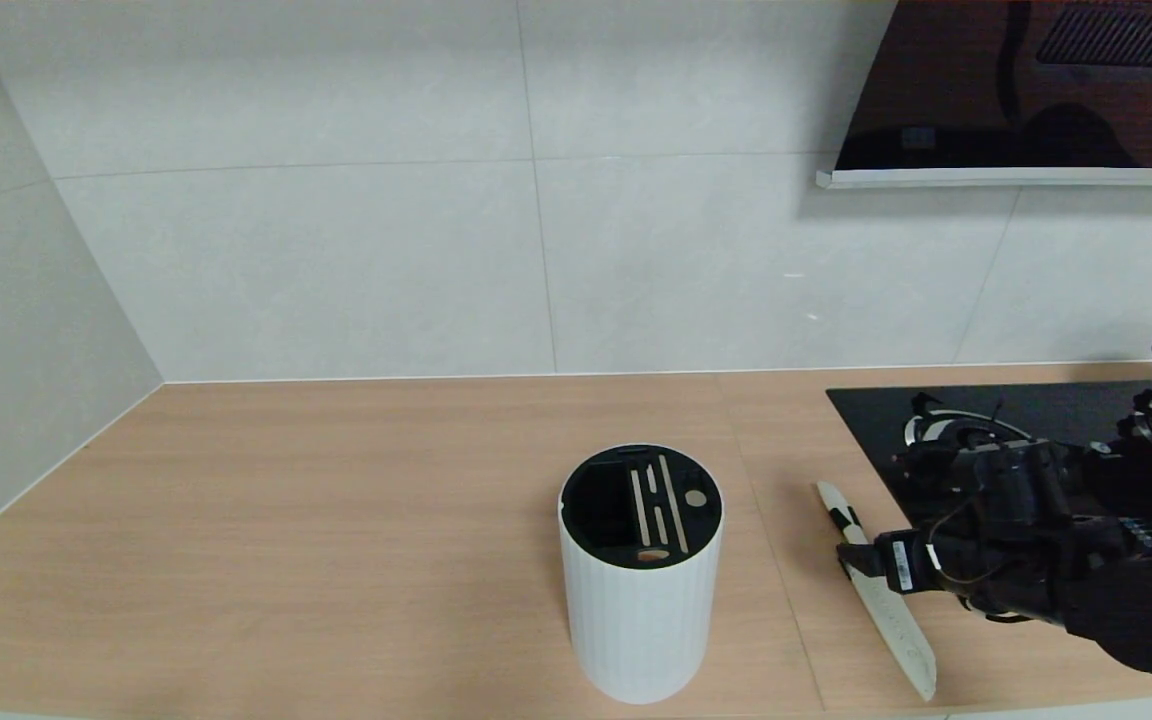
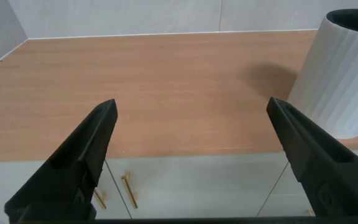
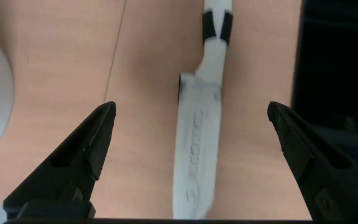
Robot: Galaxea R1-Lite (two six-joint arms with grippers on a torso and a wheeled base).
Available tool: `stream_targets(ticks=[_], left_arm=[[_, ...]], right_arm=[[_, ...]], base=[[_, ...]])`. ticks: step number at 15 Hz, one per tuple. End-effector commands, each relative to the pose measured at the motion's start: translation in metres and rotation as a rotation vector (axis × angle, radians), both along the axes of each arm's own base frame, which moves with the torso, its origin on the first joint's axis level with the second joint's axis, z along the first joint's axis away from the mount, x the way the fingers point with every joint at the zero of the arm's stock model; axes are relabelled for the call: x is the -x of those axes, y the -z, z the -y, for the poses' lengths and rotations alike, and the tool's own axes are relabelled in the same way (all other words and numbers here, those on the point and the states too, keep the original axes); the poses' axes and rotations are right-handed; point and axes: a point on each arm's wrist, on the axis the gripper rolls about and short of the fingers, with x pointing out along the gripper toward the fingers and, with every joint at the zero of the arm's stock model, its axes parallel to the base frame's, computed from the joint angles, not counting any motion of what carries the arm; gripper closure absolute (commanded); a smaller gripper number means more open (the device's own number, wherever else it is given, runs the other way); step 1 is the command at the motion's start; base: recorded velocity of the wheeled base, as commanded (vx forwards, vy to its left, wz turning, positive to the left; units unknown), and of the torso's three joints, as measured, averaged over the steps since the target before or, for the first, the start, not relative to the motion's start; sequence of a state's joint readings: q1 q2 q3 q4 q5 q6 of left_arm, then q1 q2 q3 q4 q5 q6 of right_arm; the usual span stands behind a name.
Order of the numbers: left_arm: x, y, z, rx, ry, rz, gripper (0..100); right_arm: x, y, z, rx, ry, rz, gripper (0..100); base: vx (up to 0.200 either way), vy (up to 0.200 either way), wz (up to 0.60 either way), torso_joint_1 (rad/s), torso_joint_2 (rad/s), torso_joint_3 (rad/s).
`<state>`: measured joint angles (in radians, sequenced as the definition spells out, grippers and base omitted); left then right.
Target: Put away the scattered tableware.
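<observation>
**Right gripper open over the knife, lower right of the head view**

My right gripper (image 1: pixel 871 560) (image 3: pixel 189 115) was spread wide and held nothing. In its wrist view the white knife (image 1: pixel 876 590) (image 3: pixel 197 143) lay flat on the wooden counter (image 1: pixel 336 520), in line with the gap between the fingers. In the head view the knife sat lower right, blade toward the bottom edge and black-banded handle pointing up. It lay just beside the black hob (image 1: pixel 876 420) and apart from the white ribbed holder (image 1: pixel 641 600) (image 2: pixel 340 74) at lower centre. My left gripper (image 2: pixel 191 109) was open and empty too, above the counter's front edge, with the holder near it.
</observation>
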<state>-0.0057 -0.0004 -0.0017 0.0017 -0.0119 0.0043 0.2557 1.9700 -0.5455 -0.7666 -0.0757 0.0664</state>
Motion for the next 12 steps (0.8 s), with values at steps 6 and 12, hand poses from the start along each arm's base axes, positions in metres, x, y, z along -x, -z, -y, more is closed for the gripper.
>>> stream_targets(ticks=[6, 12], left_arm=[[0.0, 0.0, 0.0, 0.001, 0.001, 0.0, 0], [0.0, 0.0, 0.0, 0.001, 0.001, 0.0, 0]], right_arm=[[-0.022, 0.057, -0.008, 0.038, 0.09, 0.025, 0], [-0.029, 0.077, -0.01, 0.05, 0.131, 0.1, 0]], base=[[0.0, 0.0, 0.0, 0.0, 0.0, 0.0], [0.0, 0.0, 0.0, 0.0, 0.0, 0.0]])
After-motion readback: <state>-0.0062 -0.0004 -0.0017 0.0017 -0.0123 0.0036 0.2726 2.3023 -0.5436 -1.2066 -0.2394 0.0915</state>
